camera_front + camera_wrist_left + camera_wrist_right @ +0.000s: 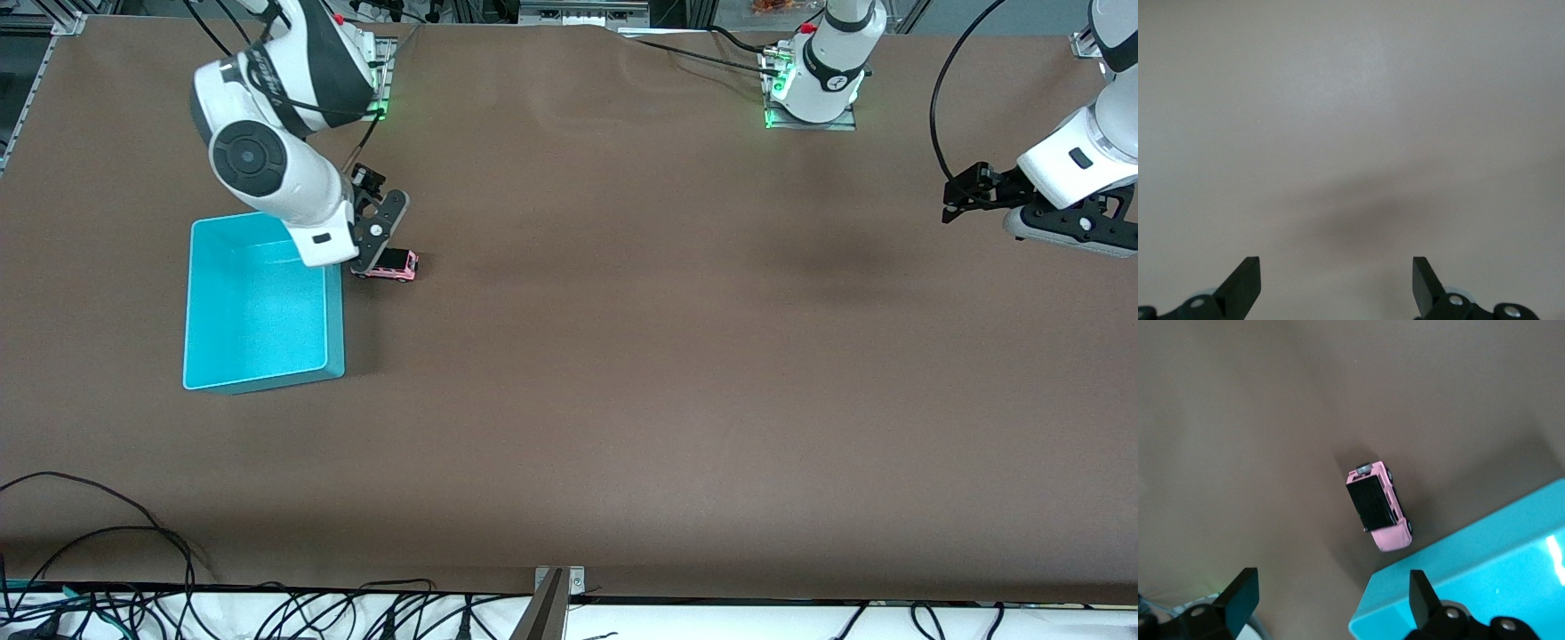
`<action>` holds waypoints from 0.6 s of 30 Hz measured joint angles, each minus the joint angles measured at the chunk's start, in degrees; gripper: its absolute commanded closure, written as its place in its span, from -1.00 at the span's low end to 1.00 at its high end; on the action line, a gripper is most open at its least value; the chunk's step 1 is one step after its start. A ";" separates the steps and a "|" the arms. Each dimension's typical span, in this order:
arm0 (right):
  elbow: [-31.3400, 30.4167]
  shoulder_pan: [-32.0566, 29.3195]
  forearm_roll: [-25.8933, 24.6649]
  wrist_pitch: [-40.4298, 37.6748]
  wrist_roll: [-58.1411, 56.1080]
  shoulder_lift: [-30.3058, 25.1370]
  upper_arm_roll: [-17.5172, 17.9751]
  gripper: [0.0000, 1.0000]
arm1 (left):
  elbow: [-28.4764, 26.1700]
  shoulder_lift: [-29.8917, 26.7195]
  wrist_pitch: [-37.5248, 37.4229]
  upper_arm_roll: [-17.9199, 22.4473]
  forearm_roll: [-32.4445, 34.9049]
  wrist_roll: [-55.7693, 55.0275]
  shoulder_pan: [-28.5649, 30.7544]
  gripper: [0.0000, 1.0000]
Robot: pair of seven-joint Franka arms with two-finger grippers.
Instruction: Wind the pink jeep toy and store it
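Note:
The pink jeep toy [396,265] [1378,508], boxy with a black roof, stands on its wheels on the brown table. It is just beside the corner of the cyan bin [267,380] [1485,567] that lies farther from the front camera. My right gripper [369,253] [1335,597] hangs open well above that corner. Nothing is between its fingers, and the jeep lies ahead of the fingertips, apart from them. Toward the left arm's end of the table, my left gripper [953,197] [1337,280] waits open over bare tabletop, holding nothing.
The bin's inside shows nothing in it where the right arm does not cover it. Black cables [107,542] trail along the table edge nearest the front camera. The arm bases [813,98] stand along the edge farthest from it.

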 measured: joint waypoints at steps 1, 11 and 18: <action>-1.12 -0.01 0.00 1.54 -1.09 -0.01 0.00 -1.00 | 0.20 0.07 -0.15 0.03 -0.14 -0.26 -0.05 -1.00; -13.41 -0.52 0.00 20.00 -11.87 0.06 -0.35 -1.00 | 1.52 0.51 -0.96 0.12 -2.60 -6.13 -0.12 -1.00; -19.27 -0.74 0.00 29.52 -17.14 1.06 -0.45 -1.00 | 1.77 0.57 -1.22 0.46 -2.60 -6.79 -0.11 -1.00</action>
